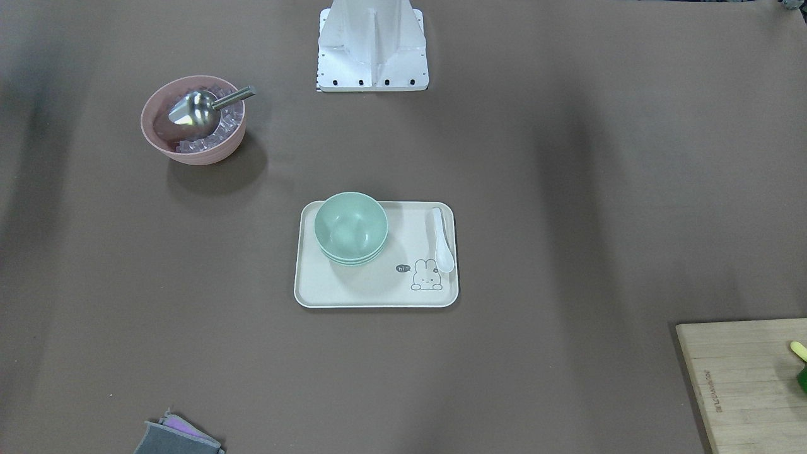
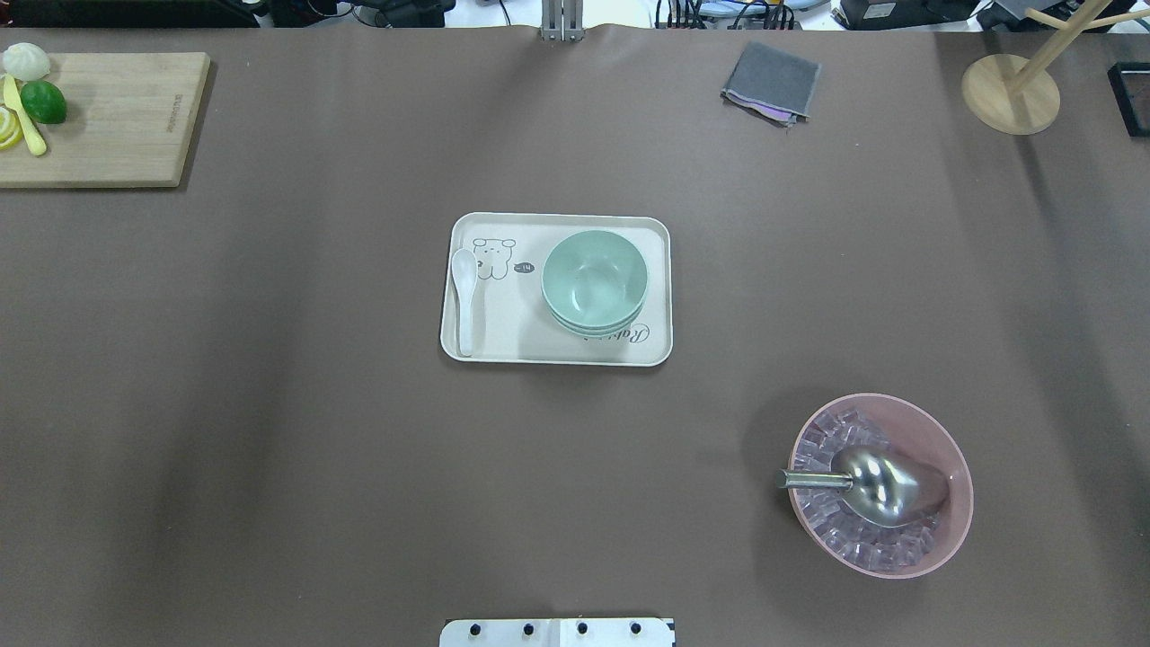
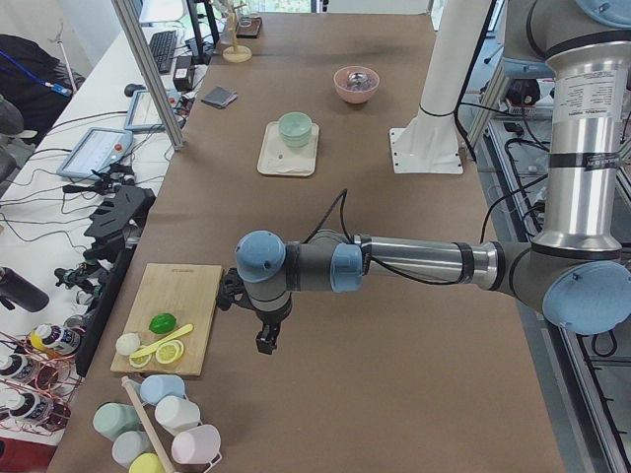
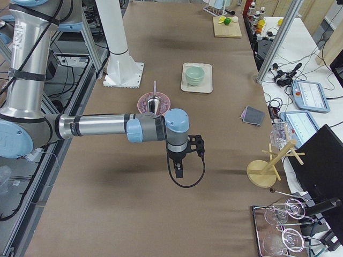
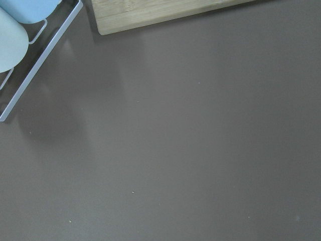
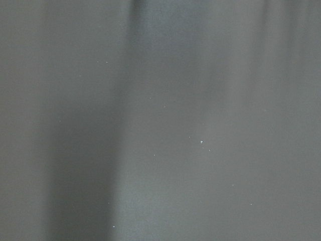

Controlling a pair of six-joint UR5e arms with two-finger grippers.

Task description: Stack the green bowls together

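Facing the robot across the brown tabletop [image 1: 567, 252], the front camera shows three small round pale mint-green matte bowls [image 1: 351, 227] nested in one upright stack. They sit on a cream rectangular tray [image 1: 328, 287] printed with a rabbit, toward the tray corner nearer the robot. A white ceramic spoon [image 1: 441, 243] lies along the tray's opposite short side, apart from the bowls. Well apart from the tray, a larger pink round bowl [image 1: 211, 153] holds clear ice cubes and a shiny metal scoop [image 1: 189, 112] (its handle juts over the rim). A pale wooden cutting board [image 1: 737, 384] and a folded grey cloth [image 1: 173, 439] lie at the near edge.

The overhead camera shows the stack on the tray near the tabletop's middle, a green lime [image 2: 43, 101] on the cutting board, and a round-footed wooden stand [image 2: 1011, 94] at the far right.

From the left end, the left end effector [image 3: 266, 340] points down over bare tabletop beside the cutting board, well apart from the tray. I cannot tell whether it is open or closed.

From the right end, the right end effector [image 4: 178, 172] points down over bare tabletop, and its state cannot be told either.

The left wrist camera shows tabletop, a cutting-board corner and pastel cups [image 5: 7, 40]. The right wrist camera shows blurred tabletop.
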